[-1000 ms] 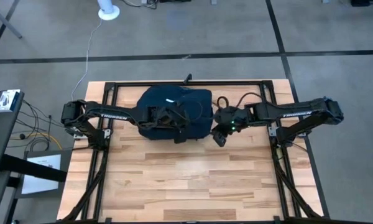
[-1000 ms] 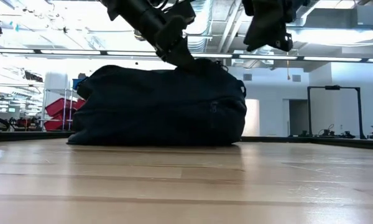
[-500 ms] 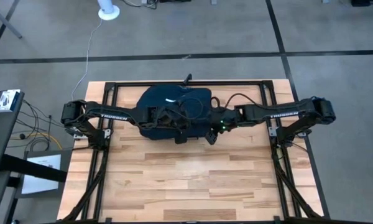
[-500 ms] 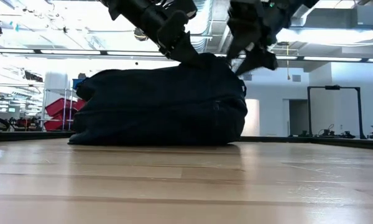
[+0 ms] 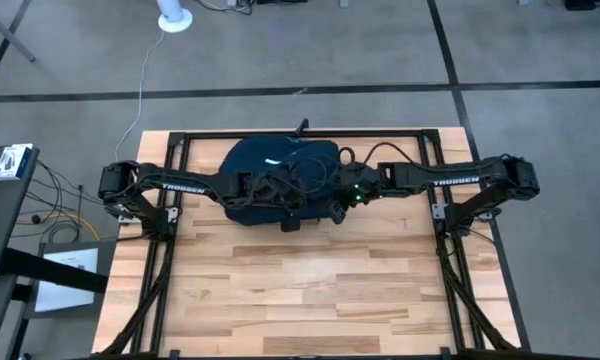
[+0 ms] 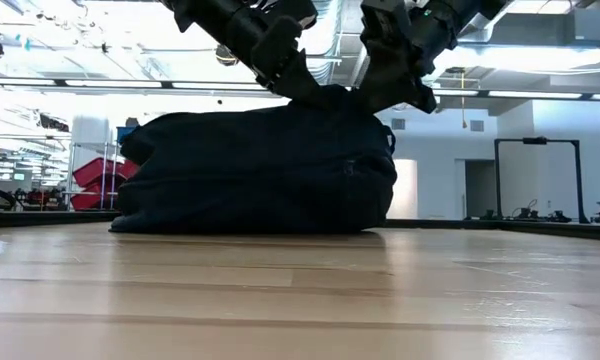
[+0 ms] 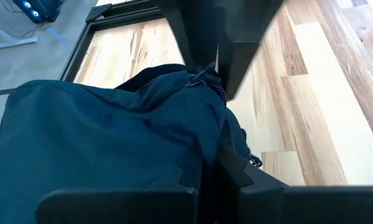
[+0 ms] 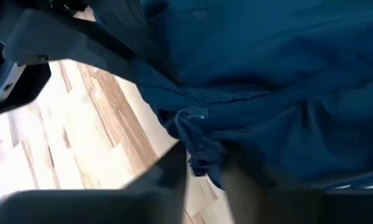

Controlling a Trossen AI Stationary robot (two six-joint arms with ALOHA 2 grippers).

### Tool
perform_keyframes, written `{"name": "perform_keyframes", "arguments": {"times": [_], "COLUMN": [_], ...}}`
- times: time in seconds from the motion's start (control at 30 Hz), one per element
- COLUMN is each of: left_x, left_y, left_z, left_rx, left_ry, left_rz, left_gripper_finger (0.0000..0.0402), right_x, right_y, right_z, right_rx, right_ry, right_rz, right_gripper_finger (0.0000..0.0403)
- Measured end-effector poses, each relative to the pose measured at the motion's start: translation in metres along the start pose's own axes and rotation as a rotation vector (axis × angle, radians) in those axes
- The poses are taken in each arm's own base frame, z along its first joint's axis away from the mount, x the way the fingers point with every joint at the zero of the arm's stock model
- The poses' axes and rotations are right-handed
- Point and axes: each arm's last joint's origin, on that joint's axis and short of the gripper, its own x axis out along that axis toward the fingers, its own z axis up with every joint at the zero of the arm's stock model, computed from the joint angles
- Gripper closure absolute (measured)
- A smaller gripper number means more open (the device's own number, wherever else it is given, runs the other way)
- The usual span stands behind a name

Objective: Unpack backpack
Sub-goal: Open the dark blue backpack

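Backpack [image 5: 275, 180] sits at bench's [image 5: 280, 300] far edge, centre; soft, floppy fabric, prob light, sags when pulled. Left gripper [image 7: 219, 68] clenched on fabric by zipper; right gripper [image 8: 202, 165] closing on fabric fold near zip – best hold pts

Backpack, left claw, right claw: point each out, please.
backpack [image 6: 250, 175], low view, middle of its side panel.
left claw [image 7: 216, 70], left wrist view, between the fingertips, pinching fabric by the zipper.
right claw [image 5: 337, 211], high view, tip at the bag's edge.
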Motion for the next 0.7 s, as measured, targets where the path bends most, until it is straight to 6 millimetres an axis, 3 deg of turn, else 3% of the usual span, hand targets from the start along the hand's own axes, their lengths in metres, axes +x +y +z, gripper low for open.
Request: {"name": "perform_keyframes", "arguments": {"times": [0.1, 0.4, 0.7], "left_x": [0.000, -0.001, -0.006], "left_y": [0.000, -0.001, -0.014], "left_z": [-0.001, -0.011, -0.015], "left_rx": [0.010, 0.074, 0.151], "left_ry": [0.008, 0.116, 0.141], "left_rz": [-0.001, -0.032, -0.229], "left_gripper_finger": [0.0402, 0.0401, 0.0401], "right_x": [0.000, -0.006, -0.008], "right_y": [0.002, 0.017, 0.011], "right_z": [-0.004, -0.016, -0.014], "right_rx": [-0.004, -0.002, -0.009], "right_ry": [0.027, 0.105, 0.116], "right_rz": [0.010, 0.091, 0.076], "right_gripper_finger": [0.0392, 0.0401, 0.0402]}}
